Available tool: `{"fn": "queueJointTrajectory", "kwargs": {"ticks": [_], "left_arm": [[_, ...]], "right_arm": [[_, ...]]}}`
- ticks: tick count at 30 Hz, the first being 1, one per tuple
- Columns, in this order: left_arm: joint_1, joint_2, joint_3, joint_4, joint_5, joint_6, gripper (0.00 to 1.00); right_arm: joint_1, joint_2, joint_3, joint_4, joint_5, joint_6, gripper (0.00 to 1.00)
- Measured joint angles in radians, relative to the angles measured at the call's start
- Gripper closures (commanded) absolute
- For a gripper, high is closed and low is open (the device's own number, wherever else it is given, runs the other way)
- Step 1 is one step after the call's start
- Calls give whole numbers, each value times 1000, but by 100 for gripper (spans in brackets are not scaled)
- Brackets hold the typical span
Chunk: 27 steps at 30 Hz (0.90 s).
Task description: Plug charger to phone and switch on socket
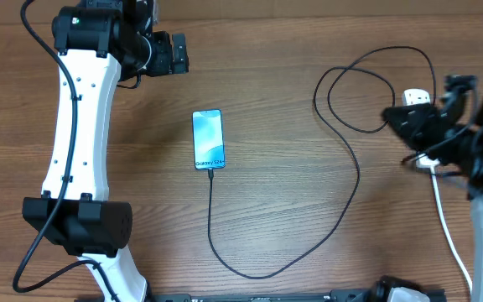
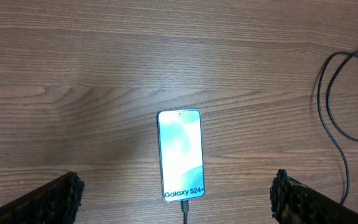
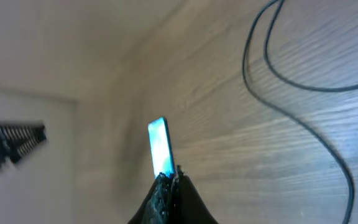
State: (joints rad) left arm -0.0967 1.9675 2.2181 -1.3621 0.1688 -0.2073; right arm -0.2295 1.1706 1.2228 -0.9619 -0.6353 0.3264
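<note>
One slim rectangular phone (image 1: 209,139), its glossy light-blue screen set in a dark frame, lies flat mid-way across the brown wood-grain surface (image 1: 292,75). One thin black charger cable (image 1: 342,193) meets the phone's short edge beside the dark lettering. It curves away and loops toward one white power strip (image 1: 416,98), partly hidden by the right tool (image 3: 169,180), which is clenched on nothing visible. The left tool (image 1: 180,54) hangs released, its knobbly black pads (image 2: 55,199) wide apart. One thick white cord (image 1: 447,226) trails nearby.
</note>
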Motion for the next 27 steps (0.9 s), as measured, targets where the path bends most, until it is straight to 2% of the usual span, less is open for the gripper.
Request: {"fn": "queueJointTrajectory", "kwargs": {"ticks": [1,3,4,7,11,23,27], "left_arm": [[0,0,0,0,0,0,1],[0,0,0,0,0,0,0],[0,0,0,-1,0,0,0],[0,0,0,1,0,0,0],[0,0,0,0,0,0,0],[0,0,0,0,0,0,1],[0,0,0,0,0,0,0]], "right_arm": [[39,-24,0,-19,37,-2,81],[143,-97,0,-63,134,-9,64],[167,-122,0,-80,160,-17,0],[230,-214,1,-145,253,-13,0],[239,-276,1,-171,289,-15,0],[239,-270,1,-173,372,-18,0],[236,-283,-14,-97,393,-76,0]]}}
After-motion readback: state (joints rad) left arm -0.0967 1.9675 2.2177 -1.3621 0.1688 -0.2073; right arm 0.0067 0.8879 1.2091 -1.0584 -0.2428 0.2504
